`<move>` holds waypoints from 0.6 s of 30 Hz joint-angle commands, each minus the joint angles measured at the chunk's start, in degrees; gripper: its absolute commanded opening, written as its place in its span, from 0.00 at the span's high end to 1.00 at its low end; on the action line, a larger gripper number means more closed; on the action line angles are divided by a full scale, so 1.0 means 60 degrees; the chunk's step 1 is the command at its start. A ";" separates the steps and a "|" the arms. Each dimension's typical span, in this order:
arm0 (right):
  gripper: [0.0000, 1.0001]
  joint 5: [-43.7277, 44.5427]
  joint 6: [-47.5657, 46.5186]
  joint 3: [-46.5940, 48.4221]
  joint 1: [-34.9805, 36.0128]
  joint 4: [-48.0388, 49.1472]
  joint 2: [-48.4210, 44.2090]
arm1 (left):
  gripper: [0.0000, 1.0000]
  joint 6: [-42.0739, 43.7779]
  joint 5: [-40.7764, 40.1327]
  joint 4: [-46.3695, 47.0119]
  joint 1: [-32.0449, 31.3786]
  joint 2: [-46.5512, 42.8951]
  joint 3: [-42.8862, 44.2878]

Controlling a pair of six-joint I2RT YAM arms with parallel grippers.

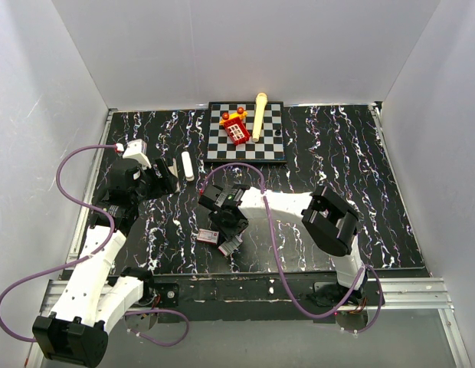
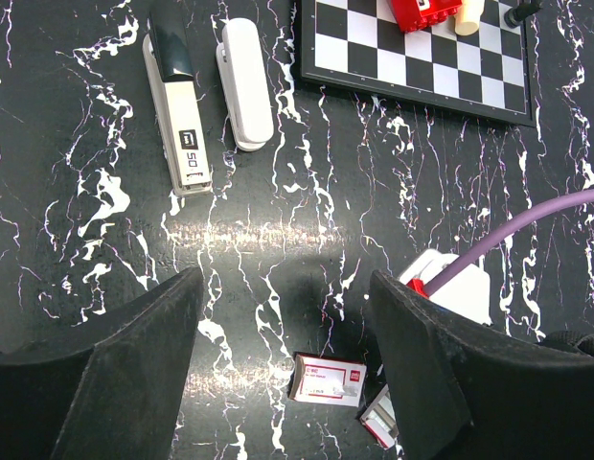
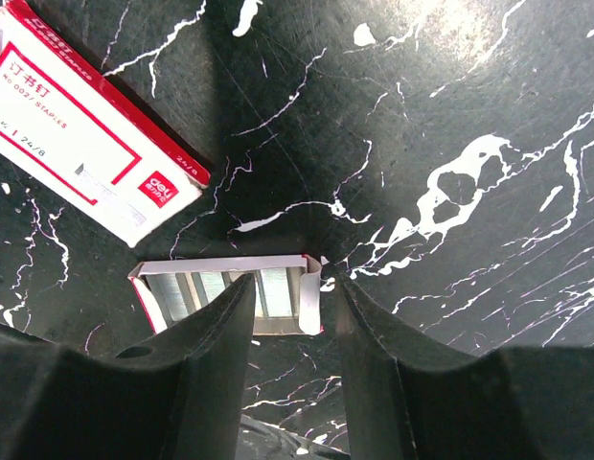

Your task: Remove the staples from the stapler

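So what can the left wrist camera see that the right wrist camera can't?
Only the left wrist view shows the stapler, a white bar beside it, the chessboard and the left gripper, open over bare table. Only the right wrist view shows the right gripper and the silvery rows inside the open tray. Both show the red-and-white box, that tray and the black marbled table.
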 commanded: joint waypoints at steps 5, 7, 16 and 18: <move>0.54 -0.0049 0.0139 -0.0078 -0.0029 -0.0028 0.0011 | 0.30 0.0053 0.0073 0.0194 0.0048 -0.0145 -0.0113; 0.54 -0.0064 0.0139 -0.0064 -0.0029 -0.0043 0.0025 | 0.30 0.0053 0.0073 0.0194 0.0048 -0.0131 -0.0099; 0.55 -0.0166 0.0125 0.0024 -0.0029 -0.0101 0.0142 | 0.30 0.0053 0.0073 0.0194 0.0048 -0.0130 -0.0099; 0.56 -0.0166 0.0139 0.0039 -0.0029 -0.0116 0.0172 | 0.30 0.0053 0.0059 0.0194 0.0048 -0.0131 -0.0099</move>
